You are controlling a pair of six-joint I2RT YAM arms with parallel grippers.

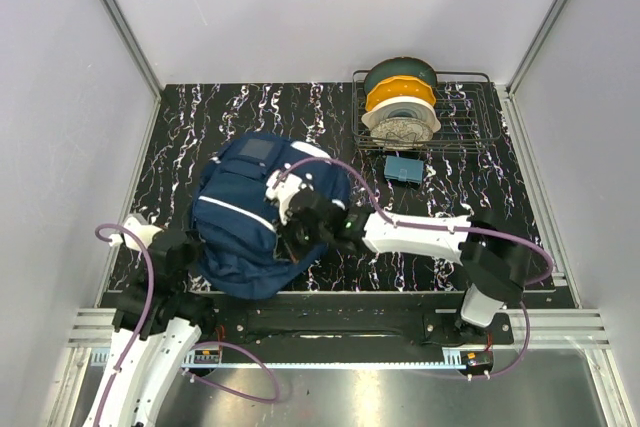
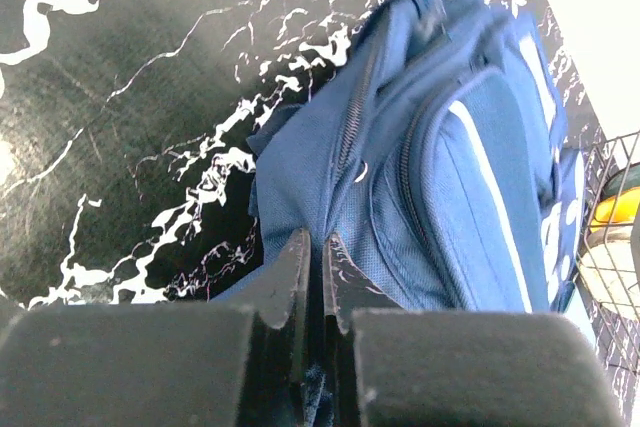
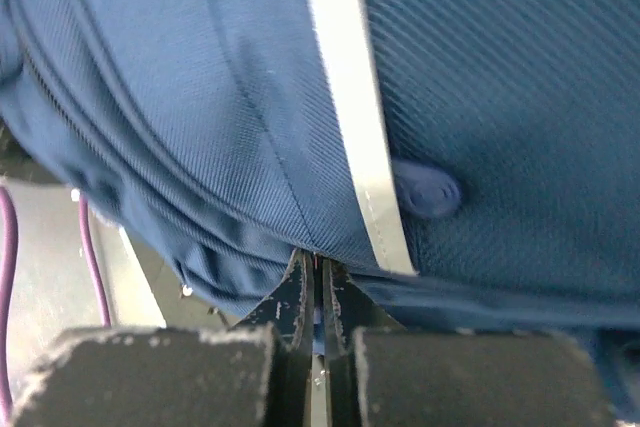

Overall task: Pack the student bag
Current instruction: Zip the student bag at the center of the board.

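no readable text, no legible labels

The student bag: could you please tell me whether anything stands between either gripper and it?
Nothing visible does. The left gripper is shut on the fabric of the student bag at its near left edge, and the right gripper is shut on fabric next to a white stripe.

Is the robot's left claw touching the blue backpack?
Touching. The left wrist view shows the left gripper shut, with a fold of the student bag pinched between its fingertips.
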